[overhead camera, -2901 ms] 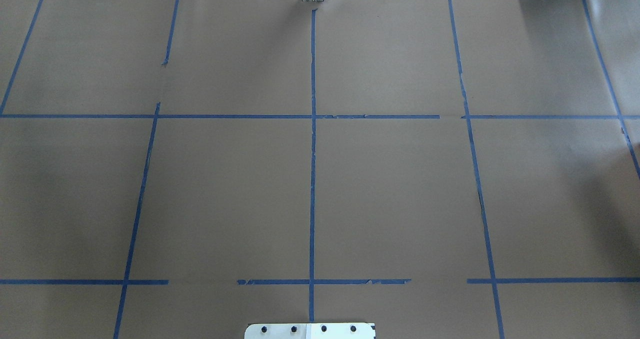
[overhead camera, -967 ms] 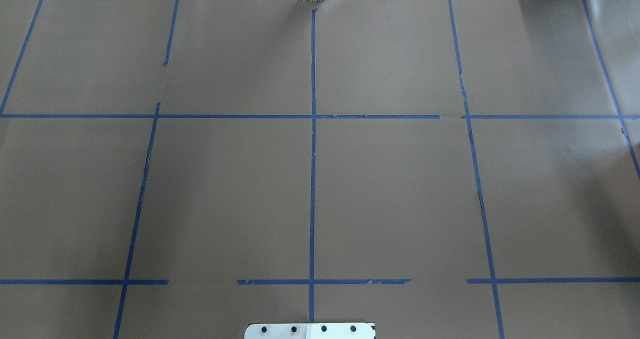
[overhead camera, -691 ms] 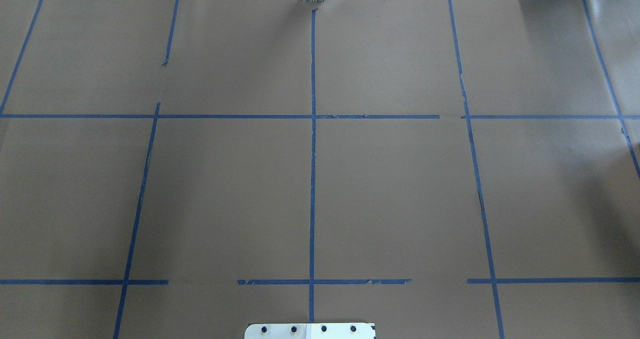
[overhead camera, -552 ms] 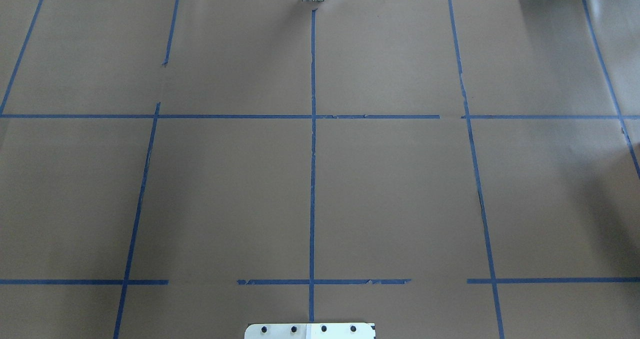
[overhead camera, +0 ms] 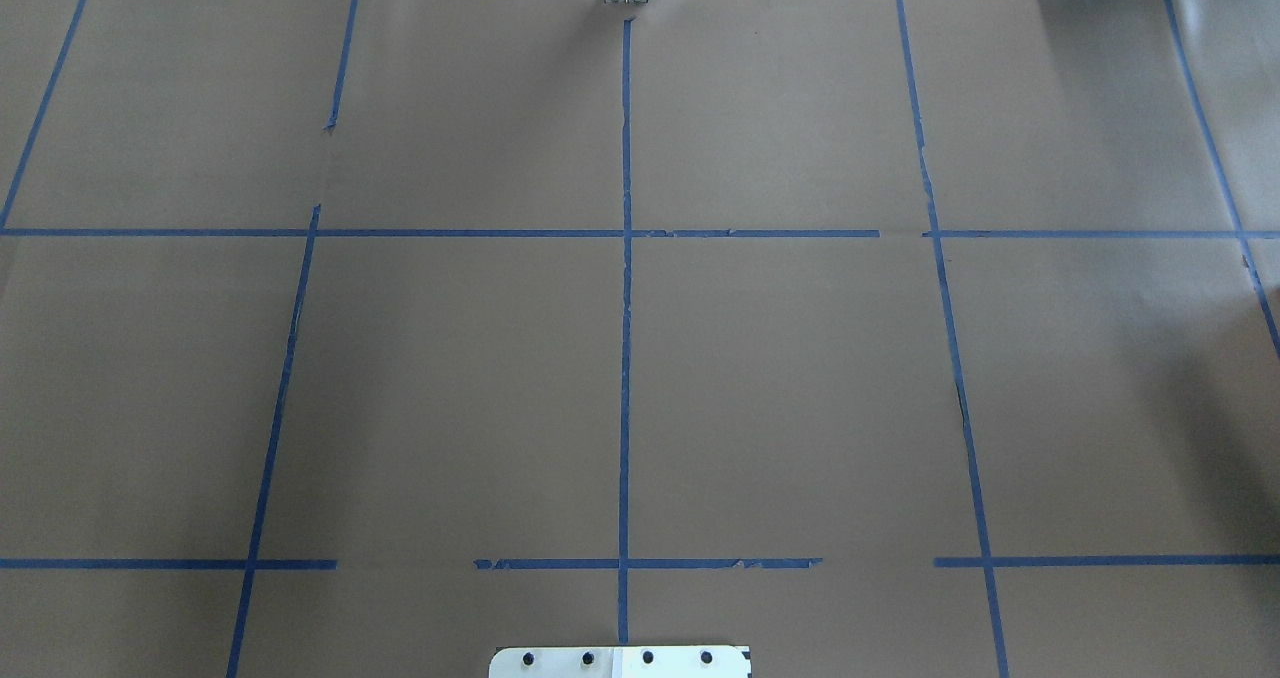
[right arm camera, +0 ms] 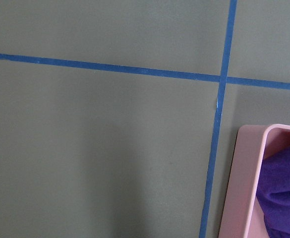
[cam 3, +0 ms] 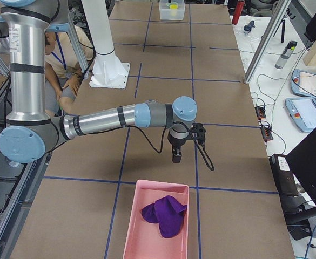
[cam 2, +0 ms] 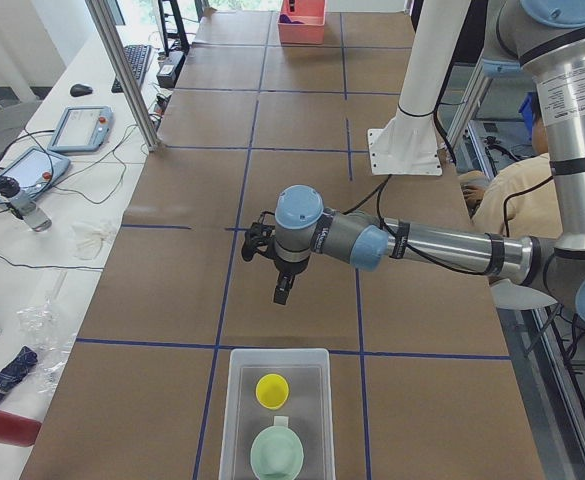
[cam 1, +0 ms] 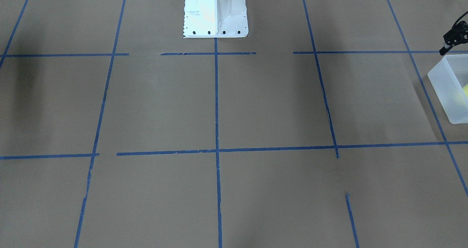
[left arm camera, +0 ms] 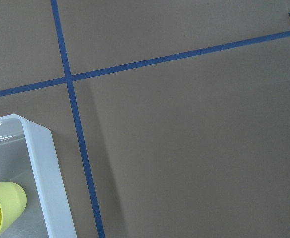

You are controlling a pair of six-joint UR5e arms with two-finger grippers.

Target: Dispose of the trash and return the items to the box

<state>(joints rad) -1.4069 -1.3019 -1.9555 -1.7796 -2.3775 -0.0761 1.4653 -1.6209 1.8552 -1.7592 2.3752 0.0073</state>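
The frosted-white box (cam 2: pixel 277 420) stands at the table's left end. It holds the yellow cup (cam 2: pixel 271 389) and the mint-green bowl (cam 2: pixel 276 452). The box corner (left arm camera: pixel 40 168) and the cup (left arm camera: pixel 1 208) show in the left wrist view, and the box (cam 1: pixel 448 90) shows at the front-facing view's right edge. My left gripper (cam 2: pixel 283 290) hangs above the table just short of the box, holding nothing; it also shows small in the front-facing view (cam 1: pixel 444 50). My right gripper (cam 3: pixel 176 155) hangs near the pink bin, holding nothing. I cannot tell whether either is open or shut.
A pink bin (cam 3: pixel 158 221) with a purple cloth (cam 3: pixel 166 215) stands at the table's right end; its corner (right arm camera: pixel 249 183) shows in the right wrist view. A white post stands at the middle of the table's edge. A person (cam 2: pixel 517 195) sits behind the robot.
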